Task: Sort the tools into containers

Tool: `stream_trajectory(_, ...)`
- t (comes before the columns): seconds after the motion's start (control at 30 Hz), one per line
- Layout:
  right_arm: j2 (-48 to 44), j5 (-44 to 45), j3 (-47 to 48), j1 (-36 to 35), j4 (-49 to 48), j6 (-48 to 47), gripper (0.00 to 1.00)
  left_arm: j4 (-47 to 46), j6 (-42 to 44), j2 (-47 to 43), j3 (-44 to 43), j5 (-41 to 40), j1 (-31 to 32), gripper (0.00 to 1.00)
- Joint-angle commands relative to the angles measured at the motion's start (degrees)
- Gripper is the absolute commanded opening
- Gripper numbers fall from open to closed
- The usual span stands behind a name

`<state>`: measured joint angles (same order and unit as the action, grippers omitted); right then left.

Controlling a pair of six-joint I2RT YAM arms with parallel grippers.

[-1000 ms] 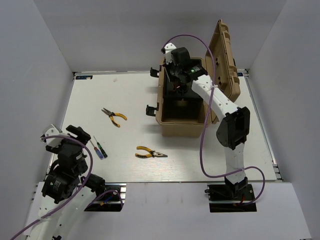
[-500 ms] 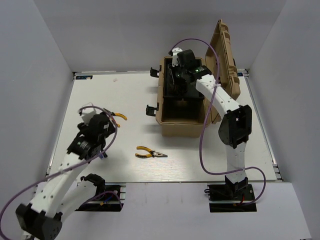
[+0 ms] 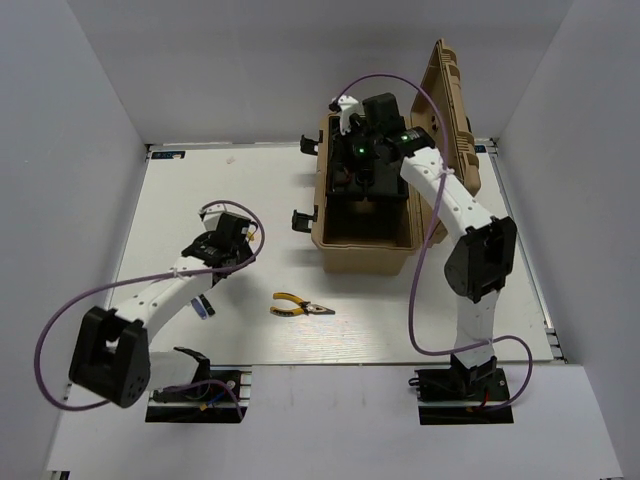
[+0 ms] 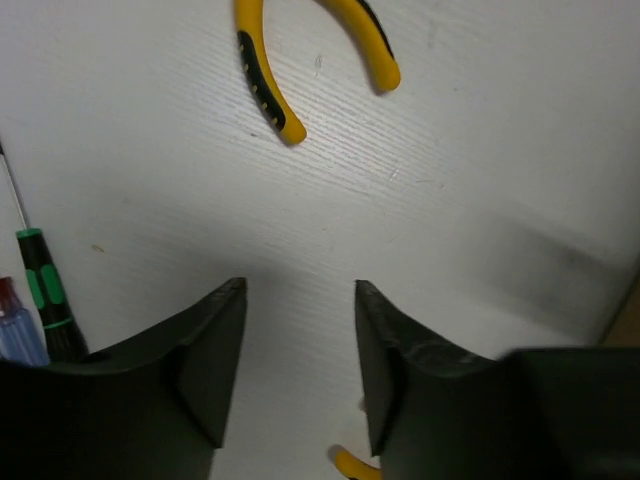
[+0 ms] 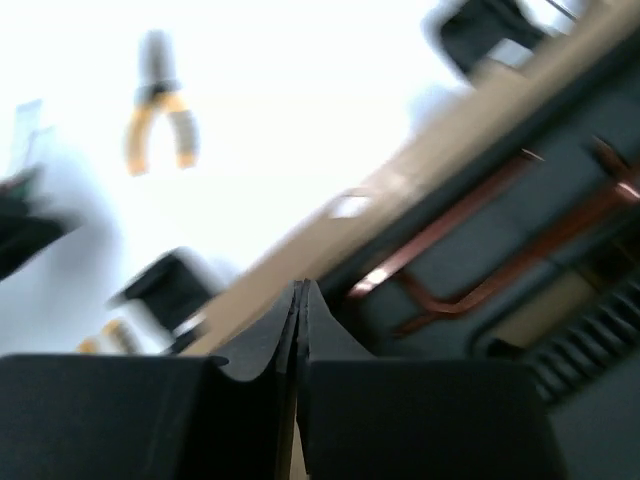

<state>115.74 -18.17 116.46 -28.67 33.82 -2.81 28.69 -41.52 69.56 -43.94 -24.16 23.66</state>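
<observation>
My left gripper (image 3: 232, 245) hangs open just short of the handle ends of one pair of yellow-handled pliers (image 4: 268, 92), with only bare table between its fingers (image 4: 215, 345). A green screwdriver (image 4: 45, 300) and a blue one (image 4: 14, 335) lie to its left. Another pair of pliers (image 3: 300, 306) lies near the front of the table. The tan toolbox (image 3: 365, 262) stands open with its lid (image 3: 450, 110) raised. My right gripper (image 3: 362, 152) is shut and empty above the black inner tray (image 5: 560, 190), where thin L-shaped keys (image 5: 470, 265) lie.
Black latches (image 3: 302, 218) stick out from the toolbox's left wall. White walls enclose the table (image 3: 260, 190) on three sides. Purple cables loop from both arms. The right wrist view is blurred.
My left arm swung out from the near left edge to the far pliers and its jaws narrowed somewhat. My right gripper shifted a little over the toolbox tray and is shut.
</observation>
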Motion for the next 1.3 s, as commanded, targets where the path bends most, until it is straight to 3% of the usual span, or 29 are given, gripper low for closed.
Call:
stream_trajectory(0.0,-7.97,-18.98,0.88,-0.34,2.47,-6.24,0.03,-4.17,-0.49,4.61,-1.58,1.66,-1.42,0.54)
stream_trajectory(0.07,-8.95,-20.23,-0.18,-0.34,2.30,-6.77,0.48,-4.69,-0.49,6.89,-2.45,0.79,-2.04,0.54)
stream_trajectory(0.1,-9.48,-20.76,-0.88,-0.08,2.56,-7.03,0.50,-5.48,-0.49,8.91,-3.16,0.78,-3.34,0.54)
stream_trajectory(0.5,-18.44,-21.11,-11.43,0.01,1.42,-7.91,0.50,-7.16,1.26,25.35,-12.74,2.72,-10.30,0.57)
stream_trajectory(0.77,-21.26,-22.78,-14.95,0.36,1.95,-7.47,0.50,-6.54,2.41,31.60,-16.09,2.72,-12.76,0.60)
stream_trajectory(0.87,-21.96,-23.57,-15.21,0.37,2.30,-6.78,0.50,-6.54,2.41,32.22,-16.61,2.72,-13.29,0.54)
stream_trajectory(0.97,-23.01,-24.28,-15.04,0.28,2.12,-6.07,0.50,-6.54,2.41,32.74,-16.09,2.72,-13.82,0.39)
stream_trajectory(1.0,-23.37,-24.71,-15.13,0.62,2.30,-5.81,0.50,-6.54,2.41,32.74,-16.09,2.72,-13.82,0.28)
stream_trajectory(1.13,-24.51,-25.33,-15.21,0.63,2.82,-5.63,0.50,-6.54,3.02,30.65,-15.47,2.72,-13.82,0.10)
stream_trajectory(1.27,-25.83,-25.33,-15.21,0.45,4.67,-7.90,0.71,-6.01,4.86,25.21,-16.00,2.19,-13.82,0.00)
